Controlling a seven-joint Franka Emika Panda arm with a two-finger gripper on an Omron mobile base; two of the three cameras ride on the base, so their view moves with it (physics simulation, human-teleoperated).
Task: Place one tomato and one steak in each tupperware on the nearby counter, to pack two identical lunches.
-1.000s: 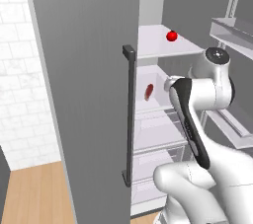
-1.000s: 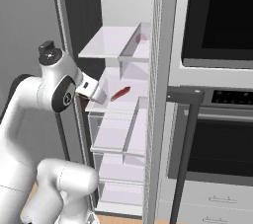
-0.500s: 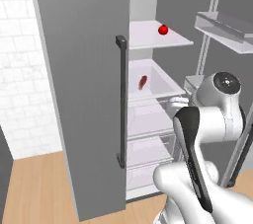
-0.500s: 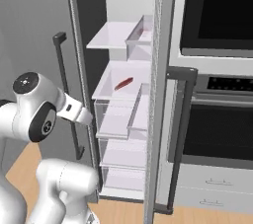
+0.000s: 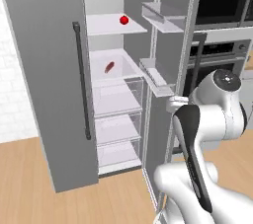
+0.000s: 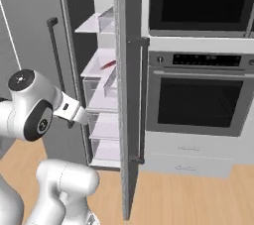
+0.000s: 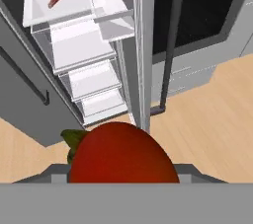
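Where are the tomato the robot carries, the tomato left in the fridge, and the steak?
held tomato (image 7: 121,154), hand view, its red front
shelf tomato (image 5: 124,19), left base view, its middle
steak (image 5: 109,66), left base view, its middle

White arm, dark joints

The robot arm is built of glossy white rounded shells, with a dark grey strip along one link, round dark grey caps at its joints, and a bulbous white base.

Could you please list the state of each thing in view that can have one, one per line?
Fridge door: swung open.
Tomato in the gripper: held close before the hand camera, clear of the fridge.
Second tomato: resting on the fridge's upper shelf.
Steak: lying on the shelf below.
Oven door: shut.
Gripper: shut on the tomato.
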